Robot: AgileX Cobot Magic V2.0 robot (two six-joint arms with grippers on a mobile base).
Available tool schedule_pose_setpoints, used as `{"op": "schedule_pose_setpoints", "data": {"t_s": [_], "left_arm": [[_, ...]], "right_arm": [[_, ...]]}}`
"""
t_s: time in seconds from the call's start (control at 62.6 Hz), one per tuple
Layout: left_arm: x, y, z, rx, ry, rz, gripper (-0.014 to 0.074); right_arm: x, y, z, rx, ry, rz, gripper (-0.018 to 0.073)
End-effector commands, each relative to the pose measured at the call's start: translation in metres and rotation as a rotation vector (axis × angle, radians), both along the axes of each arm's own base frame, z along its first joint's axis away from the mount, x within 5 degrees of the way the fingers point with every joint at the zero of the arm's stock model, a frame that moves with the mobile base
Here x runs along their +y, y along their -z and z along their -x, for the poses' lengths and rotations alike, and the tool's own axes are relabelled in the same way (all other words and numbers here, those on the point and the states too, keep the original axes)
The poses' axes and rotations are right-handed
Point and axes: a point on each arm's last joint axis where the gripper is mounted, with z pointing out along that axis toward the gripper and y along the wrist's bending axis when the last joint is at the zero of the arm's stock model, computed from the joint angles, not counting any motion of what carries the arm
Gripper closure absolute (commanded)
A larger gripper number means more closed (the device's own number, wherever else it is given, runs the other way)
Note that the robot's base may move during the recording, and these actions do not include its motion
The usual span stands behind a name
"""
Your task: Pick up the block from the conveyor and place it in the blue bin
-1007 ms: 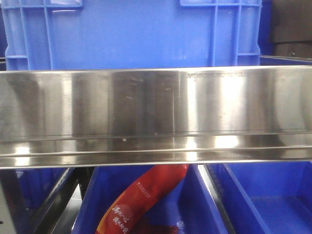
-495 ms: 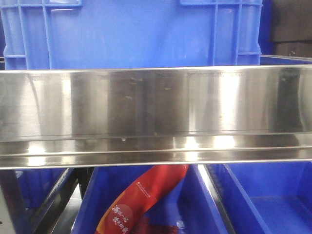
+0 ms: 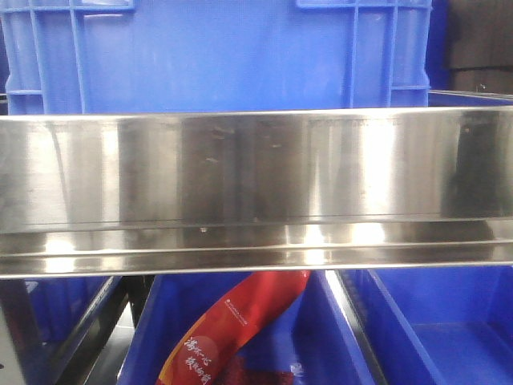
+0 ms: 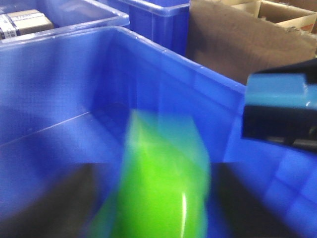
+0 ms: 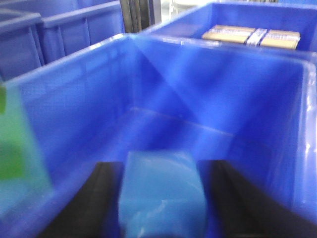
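A bright green block (image 4: 163, 183), smeared by motion, is between the dark fingers of my left gripper (image 4: 156, 198) over the inside of the blue bin (image 4: 64, 94). Blue shows between the block and the left finger, so the jaws stand apart from it. My right gripper (image 5: 161, 198) is shut on a light blue block (image 5: 161, 191) above the same bin (image 5: 233, 94). That gripper and its block also show at the right in the left wrist view (image 4: 277, 94). The conveyor is out of view.
Neighbouring blue bins hold banded cartons (image 4: 25, 22) (image 5: 250, 34). A brown cardboard box (image 4: 237, 44) stands behind the bin. The front view is filled by a steel rail (image 3: 256, 184), a blue crate (image 3: 216, 56) behind it, and a red packet (image 3: 232, 329) in a bin below.
Only the reflections on the steel rail shift slightly in the front view; the crate and red packet stay put.
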Motion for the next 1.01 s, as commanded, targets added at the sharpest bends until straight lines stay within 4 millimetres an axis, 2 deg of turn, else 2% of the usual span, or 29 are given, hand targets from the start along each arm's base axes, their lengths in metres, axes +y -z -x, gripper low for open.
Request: {"op": "schedule_pose_setpoints", "data": {"t_s": [0.0, 0.112, 0.192, 0.24, 0.272, 0.368, 0.4, 0.431, 0.559, 0.655, 0.751, 0.895, 0.991], "left_arm": [[-0.002, -0.006, 0.001, -0.020, 0.002, 0.023, 0.0010], [-0.001, -0.008, 0.002, -0.027, 0.000, 0.026, 0.0033], [0.000, -0.010, 0.004, -0.033, 0.000, 0.029, 0.0089], [0.000, -0.012, 0.005, -0.036, 0.000, 0.031, 0.0174], [0.001, -0.012, 0.006, -0.039, 0.000, 0.032, 0.0256], [0.001, -0.013, 0.005, -0.051, -0.006, 0.031, 0.0529], [0.001, -0.014, 0.005, -0.057, -0.009, 0.032, 0.0607], [0.002, -0.014, 0.005, -0.062, -0.012, 0.035, 0.0702], [0.008, -0.026, 0.015, -0.093, -0.015, 0.048, 0.0708], [0.018, -0.043, 0.030, -0.148, -0.026, 0.072, 0.0708], [0.030, -0.056, 0.049, -0.238, -0.066, 0.122, 0.0708], [0.046, -0.047, 0.075, -0.287, -0.111, 0.150, 0.0708], [0.058, -0.030, 0.096, -0.292, -0.131, 0.153, 0.0708]], "right_arm": [[0.000, -0.006, 0.000, -0.031, 0.003, -0.016, 0.0057], [-0.001, -0.009, 0.004, -0.026, -0.003, -0.014, 0.0069], [-0.004, -0.014, 0.010, -0.021, -0.011, -0.011, 0.0162], [-0.006, -0.017, 0.014, -0.022, -0.015, -0.012, 0.0270], [-0.006, -0.018, 0.015, -0.021, -0.017, -0.011, 0.0347], [-0.007, -0.021, 0.017, -0.035, -0.014, -0.019, 0.0664], [-0.008, -0.023, 0.016, -0.048, -0.008, -0.026, 0.0729], [-0.008, -0.024, 0.016, -0.061, -0.003, -0.034, 0.0722], [-0.021, -0.037, 0.021, -0.114, 0.029, -0.061, 0.0720], [-0.037, -0.057, 0.036, -0.175, 0.057, -0.091, 0.0720], [-0.056, -0.067, 0.052, -0.237, 0.100, -0.119, 0.0720], [-0.078, -0.062, 0.081, -0.306, 0.149, -0.150, 0.0721], [-0.089, -0.040, 0.100, -0.313, 0.170, -0.150, 0.0721]]}}
